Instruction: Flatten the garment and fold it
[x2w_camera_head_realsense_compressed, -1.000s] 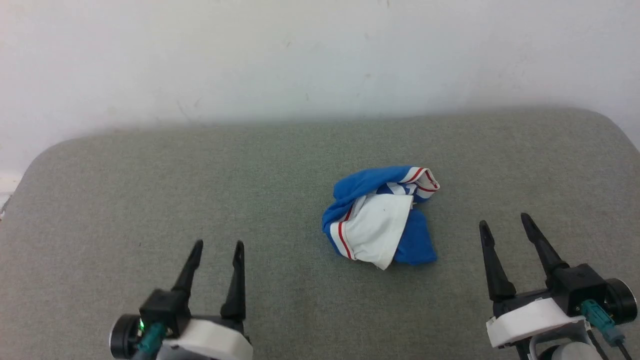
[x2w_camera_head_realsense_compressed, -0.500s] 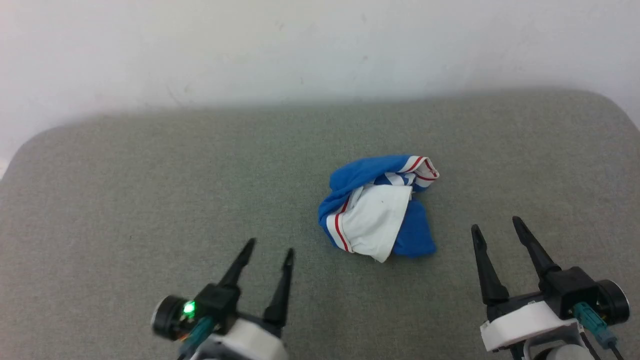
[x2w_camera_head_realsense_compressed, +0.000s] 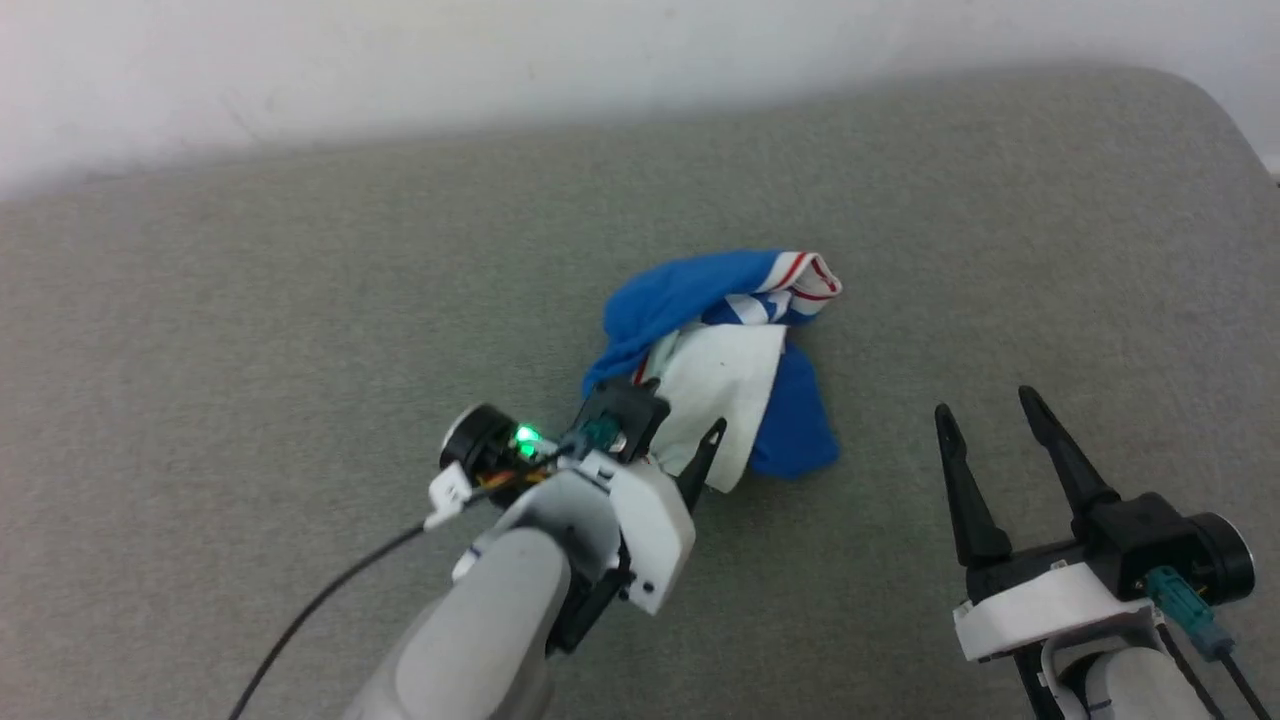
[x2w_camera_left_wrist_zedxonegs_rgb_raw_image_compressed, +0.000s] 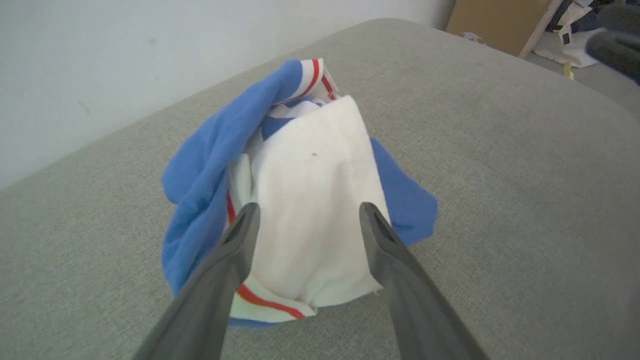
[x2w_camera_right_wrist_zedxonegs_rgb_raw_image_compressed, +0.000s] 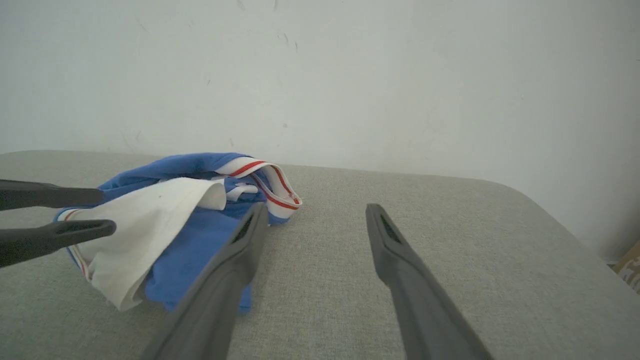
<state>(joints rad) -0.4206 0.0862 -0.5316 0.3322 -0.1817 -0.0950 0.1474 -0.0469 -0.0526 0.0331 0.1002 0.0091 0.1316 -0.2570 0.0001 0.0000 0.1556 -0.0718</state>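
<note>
Swung in from the side, the left gripper (x2w_camera_left_wrist_zedxonegs_rgb_raw_image_compressed: 310, 207) now hangs over the crumpled royal-blue and white jersey T-shirt (x2w_camera_head_realsense_compressed: 720, 370), jaws wide open.
Flattening is only starting: the shirt lies bunched on the grey fabric tabletop (x2w_camera_head_realsense_compressed: 300, 300), its white sleeve between the left jaws, not yet pinched. Next, I think, they must close on that edge and pull outward. The right gripper (x2w_camera_head_realsense_compressed: 983, 402) hovers open near the shirt's right side.

The left gripper (x2w_camera_left_wrist_zedxonegs_rgb_raw_image_compressed: 310, 206) and right gripper (x2w_camera_head_realsense_compressed: 984, 402) are each showing two long, tapering dark fingers (x2w_camera_head_realsense_compressed: 965, 490) on a black block (x2w_camera_head_realsense_compressed: 1140, 530) and white bracket (x2w_camera_head_realsense_compressed: 1040, 610) bearing a teal connector (x2w_camera_head_realsense_compressed: 1185, 612), while a green light (x2w_camera_head_realsense_compressed: 524, 436) is glowing and a thin black cable (x2w_camera_head_realsense_compressed: 320, 600) is trailing beside the left arm's pale grey forearm (x2w_camera_head_realsense_compressed: 480, 620).
</note>
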